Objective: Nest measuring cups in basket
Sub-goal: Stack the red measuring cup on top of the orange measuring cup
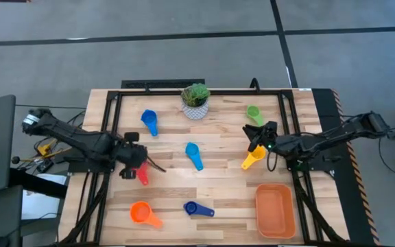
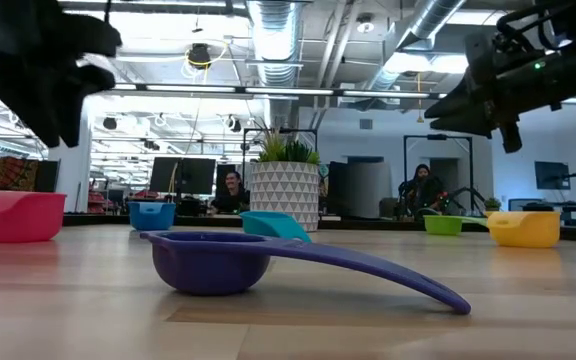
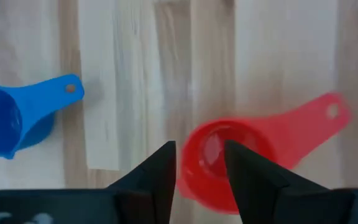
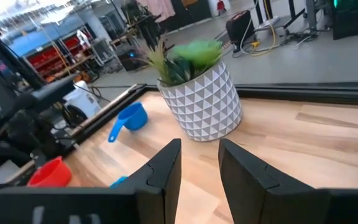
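Left gripper (image 3: pixel 199 165) hangs over the red measuring cup (image 3: pixel 253 158) near the counter's left edge, jaws part open well above its rim; right gripper (image 1: pixel 258 140), jaws slightly parted and empty, above the yellow measuring cup (image 1: pixel 252 159).

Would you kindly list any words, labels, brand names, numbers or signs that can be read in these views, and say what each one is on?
None can be read.
The measuring cups, such as the red cup and the dark blue cup, show no legible size marks.
The basket and the plant pot bear no text.
Screens in the background of the low view are too small to read.
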Robot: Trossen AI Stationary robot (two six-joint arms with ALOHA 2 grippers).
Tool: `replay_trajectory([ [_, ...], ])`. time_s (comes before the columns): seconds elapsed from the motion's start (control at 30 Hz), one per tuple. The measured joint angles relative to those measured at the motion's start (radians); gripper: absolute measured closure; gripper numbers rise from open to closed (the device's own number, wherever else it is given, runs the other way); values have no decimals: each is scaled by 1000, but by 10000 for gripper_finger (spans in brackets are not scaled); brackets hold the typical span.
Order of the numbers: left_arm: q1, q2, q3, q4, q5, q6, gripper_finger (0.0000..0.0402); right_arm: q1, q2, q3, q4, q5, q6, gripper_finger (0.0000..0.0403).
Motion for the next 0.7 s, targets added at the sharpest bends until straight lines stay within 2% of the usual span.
replay_trajectory([
  [0.1,79,0,-2,-19,2,53,284,3,47,15,0,0,1,267],
  [0.27,176,0,-2,-30,15,44,285,21,119,29,0,-1,1,262],
  [0.5,217,2,-33,-6,88,100,283,39,184,34,0,-3,51,260],
  [0.7,220,17,-32,5,94,81,282,62,206,34,19,-4,77,265],
])
